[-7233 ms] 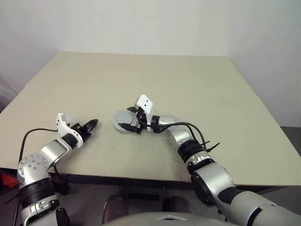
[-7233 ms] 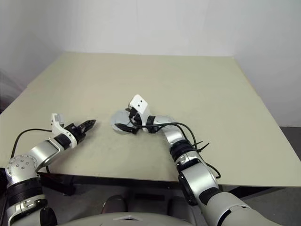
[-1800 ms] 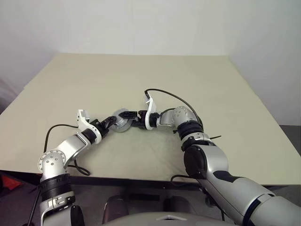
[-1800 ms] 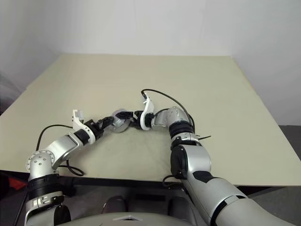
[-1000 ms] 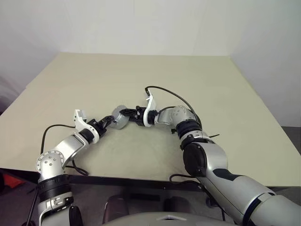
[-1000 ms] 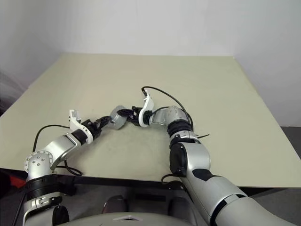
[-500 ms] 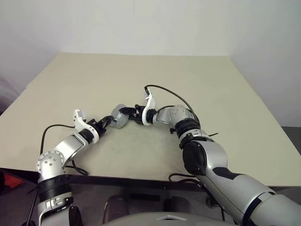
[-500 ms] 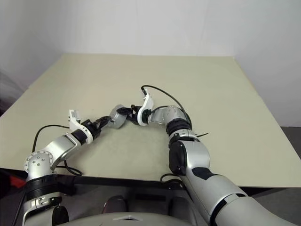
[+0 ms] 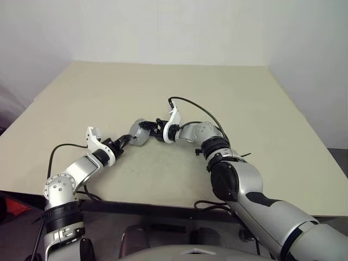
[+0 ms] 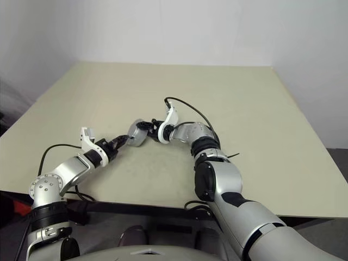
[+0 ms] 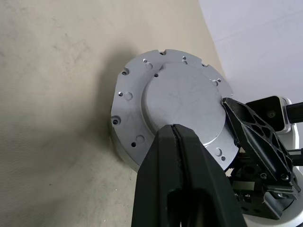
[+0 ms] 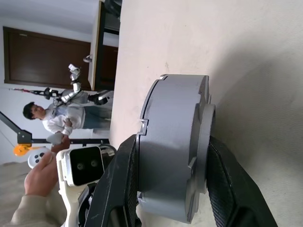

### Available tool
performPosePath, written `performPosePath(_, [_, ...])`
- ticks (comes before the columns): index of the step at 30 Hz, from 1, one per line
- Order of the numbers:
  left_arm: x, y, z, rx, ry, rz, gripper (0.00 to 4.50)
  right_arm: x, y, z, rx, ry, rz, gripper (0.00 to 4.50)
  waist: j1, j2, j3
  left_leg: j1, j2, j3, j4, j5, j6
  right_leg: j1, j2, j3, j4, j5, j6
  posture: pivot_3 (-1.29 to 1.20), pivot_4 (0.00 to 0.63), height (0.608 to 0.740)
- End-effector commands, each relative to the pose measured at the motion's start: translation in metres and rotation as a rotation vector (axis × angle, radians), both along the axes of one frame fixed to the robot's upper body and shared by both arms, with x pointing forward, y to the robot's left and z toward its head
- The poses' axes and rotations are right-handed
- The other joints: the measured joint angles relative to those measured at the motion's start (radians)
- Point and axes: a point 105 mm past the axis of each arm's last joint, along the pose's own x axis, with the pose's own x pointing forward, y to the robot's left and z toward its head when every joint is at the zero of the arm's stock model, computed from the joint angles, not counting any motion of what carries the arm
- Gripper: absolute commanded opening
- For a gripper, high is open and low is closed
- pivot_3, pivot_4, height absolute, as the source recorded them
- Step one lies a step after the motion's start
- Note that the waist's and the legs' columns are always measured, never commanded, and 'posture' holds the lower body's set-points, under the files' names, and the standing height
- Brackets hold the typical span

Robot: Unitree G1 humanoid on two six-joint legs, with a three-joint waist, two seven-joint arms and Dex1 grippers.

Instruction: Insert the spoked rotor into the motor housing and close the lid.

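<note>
The motor housing (image 9: 139, 134) is a thick silver-grey round body standing tilted on its edge, low over the table (image 9: 244, 109). My right gripper (image 12: 171, 142) is shut on it, one black finger on each flat side. A smooth plain grey face with small screw holes, seemingly the lid (image 11: 182, 101), covers the side turned toward my left arm. My left gripper (image 11: 174, 130) is shut, and its tip rests against the lower part of that face. From above, the left gripper (image 9: 126, 140) sits just left of the housing. The spoked rotor is hidden.
The beige table stretches wide on all sides of the two grippers. A black cable (image 9: 190, 106) loops above my right wrist. A person (image 12: 54, 118) stands far off beyond the table's edge, and a hand (image 12: 40, 172) shows near my left wrist's white camera block (image 12: 83, 163).
Since the earliest frames my left gripper has come across from the left to the housing, and my right gripper has tipped the housing up on its edge. In the last second nothing has visibly moved.
</note>
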Motion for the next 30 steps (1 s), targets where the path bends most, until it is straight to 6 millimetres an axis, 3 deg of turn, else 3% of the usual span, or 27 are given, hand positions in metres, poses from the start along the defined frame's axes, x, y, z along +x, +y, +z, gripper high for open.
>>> performPosePath(1, [0.000, -0.005, 0.004, 0.006, -0.024, -0.027, 0.00, 0.004, 0.007, 0.009, -0.031, -0.032, -0.007, 1.88, 0.001, 0.000, 0.000, 0.000, 0.000, 0.000, 0.000, 0.000, 0.000, 0.000, 0.000, 0.000, 0.000, 0.000, 0.000, 0.00, 0.000, 0.740])
performPosePath(6, [0.001, -0.002, 0.020, -0.020, -0.110, -0.011, 0.00, 0.005, 0.005, 0.006, -0.032, -0.003, -0.026, 1.88, 0.002, 0.000, 0.000, 0.000, 0.000, 0.000, 0.000, 0.000, 0.000, 0.000, 0.000, 0.000, 0.000, 0.000, 0.000, 0.00, 0.000, 0.740])
performPosePath(12, [0.000, -0.001, 0.033, -0.056, -0.178, -0.005, 0.00, 0.007, 0.008, 0.018, 0.062, 0.052, -0.048, 1.88, -0.001, 0.000, 0.000, -0.001, 0.000, 0.000, 0.000, 0.000, -0.001, -0.001, 0.000, 0.000, 0.000, 0.000, 0.000, 0.00, 0.000, 0.740])
performPosePath(18, [-0.003, -0.004, 0.041, -0.085, -0.225, -0.020, 0.00, 0.015, 0.011, 0.041, 0.203, 0.100, -0.106, 1.88, -0.006, 0.000, 0.000, -0.003, 0.001, 0.000, 0.000, 0.000, -0.001, -0.006, 0.001, 0.000, 0.000, 0.004, -0.006, 0.00, 0.000, 0.740])
performPosePath(23, [-0.007, -0.006, 0.047, -0.104, -0.262, -0.032, 0.00, 0.024, 0.013, 0.061, 0.309, 0.119, -0.159, 1.88, -0.006, -0.001, 0.000, -0.017, 0.001, 0.000, 0.002, 0.000, 0.000, -0.019, 0.001, 0.000, 0.001, 0.005, -0.006, 0.00, 0.000, 0.740])
performPosePath(30, [-0.014, -0.002, 0.059, -0.148, -0.328, -0.017, 0.00, 0.040, 0.008, 0.082, 0.449, 0.163, -0.287, 1.88, -0.007, -0.002, 0.001, -0.019, 0.001, 0.000, 0.003, -0.001, 0.002, -0.020, 0.001, -0.001, -0.001, 0.006, -0.004, 0.00, 0.000, 0.740])
